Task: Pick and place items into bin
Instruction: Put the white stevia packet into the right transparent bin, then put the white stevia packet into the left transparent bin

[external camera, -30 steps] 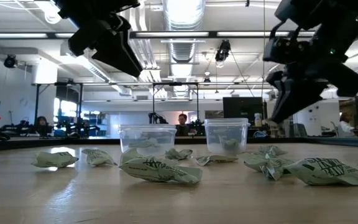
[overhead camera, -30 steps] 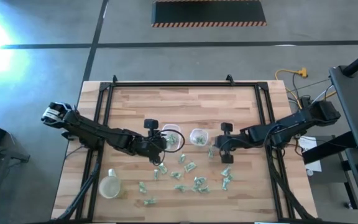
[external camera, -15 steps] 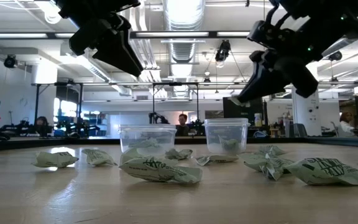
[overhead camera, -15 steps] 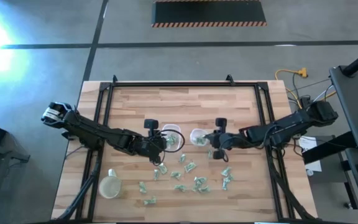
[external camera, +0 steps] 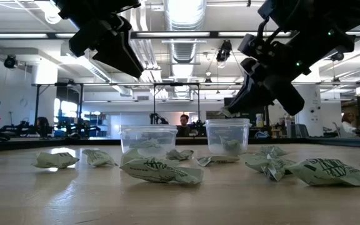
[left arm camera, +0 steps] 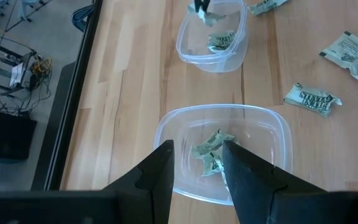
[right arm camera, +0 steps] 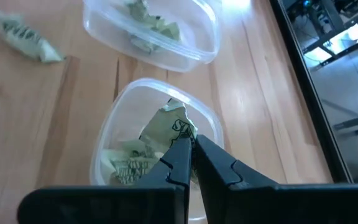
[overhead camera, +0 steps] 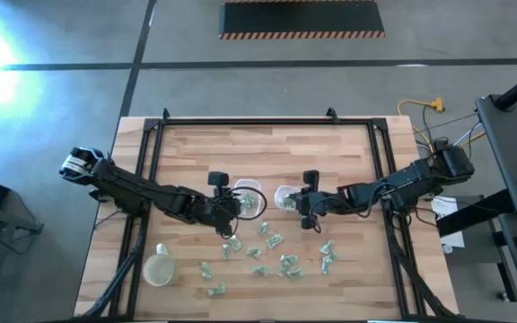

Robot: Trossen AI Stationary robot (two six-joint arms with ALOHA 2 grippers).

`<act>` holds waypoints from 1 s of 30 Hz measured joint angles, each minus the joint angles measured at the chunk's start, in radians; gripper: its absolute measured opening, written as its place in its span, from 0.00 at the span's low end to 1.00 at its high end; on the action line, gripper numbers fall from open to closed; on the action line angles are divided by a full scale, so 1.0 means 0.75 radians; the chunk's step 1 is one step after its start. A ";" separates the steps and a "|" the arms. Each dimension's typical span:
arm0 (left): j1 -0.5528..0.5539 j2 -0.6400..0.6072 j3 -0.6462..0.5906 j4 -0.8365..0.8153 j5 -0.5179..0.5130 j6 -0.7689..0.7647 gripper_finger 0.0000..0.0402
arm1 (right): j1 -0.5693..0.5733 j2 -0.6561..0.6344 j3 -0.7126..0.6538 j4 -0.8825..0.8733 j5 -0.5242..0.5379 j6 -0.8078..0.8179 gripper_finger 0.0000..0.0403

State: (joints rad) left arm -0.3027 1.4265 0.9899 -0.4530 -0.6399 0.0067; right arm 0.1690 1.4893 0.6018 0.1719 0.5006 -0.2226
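Observation:
Two clear containers stand side by side mid-table: the left one (overhead camera: 250, 196) (left arm camera: 224, 155) and the right one (overhead camera: 286, 197) (right arm camera: 157, 140). Each has pale-green crinkly packets in its bottom. My left gripper (overhead camera: 240, 205) (left arm camera: 197, 163) hovers open over the left container, with a packet (left arm camera: 211, 152) lying below between its fingers. My right gripper (overhead camera: 298, 203) (right arm camera: 191, 152) hangs over the right container, shut on a packet (right arm camera: 174, 127). Several more packets (overhead camera: 269, 254) (external camera: 162, 170) lie flat on the wood nearer the near edge. My right gripper pinches one pale-green packet by its edge (right arm camera: 178, 132) between the two fingertips, coming from above and slanting in from the table's right. The packet is lifted clear and sticks out beyond the fingertips over the right container's opening.
A round pale lid or tub (overhead camera: 158, 268) sits near the table's near-left corner. Loose packets (external camera: 327, 170) spread across the near half of the table. A black frame rail (overhead camera: 389, 193) runs along the table's sides. People sit far off in the room (external camera: 183, 123).
My right gripper has moved toward the table's left and a little toward the far edge, from above the loose packets to over the right container, staying shut on its packet and held high. My left arm has kept still.

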 joint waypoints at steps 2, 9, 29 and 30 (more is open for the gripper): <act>0.000 0.000 -0.002 0.000 0.000 0.000 0.30 | -0.002 -0.009 0.000 -0.004 0.000 0.007 0.03; 0.000 0.000 -0.015 0.001 0.000 0.000 0.30 | -0.001 -0.020 0.000 -0.007 -0.003 0.007 0.03; 0.000 0.000 -0.023 0.004 0.001 -0.001 0.30 | 0.001 -0.036 -0.001 -0.026 -0.040 -0.007 0.27; 0.000 0.000 -0.025 0.004 0.002 -0.002 0.30 | 0.002 -0.046 -0.001 -0.025 -0.040 -0.012 0.27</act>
State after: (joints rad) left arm -0.3031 1.4265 0.9714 -0.4503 -0.6384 0.0055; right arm 0.1704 1.4548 0.6010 0.1532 0.4709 -0.2318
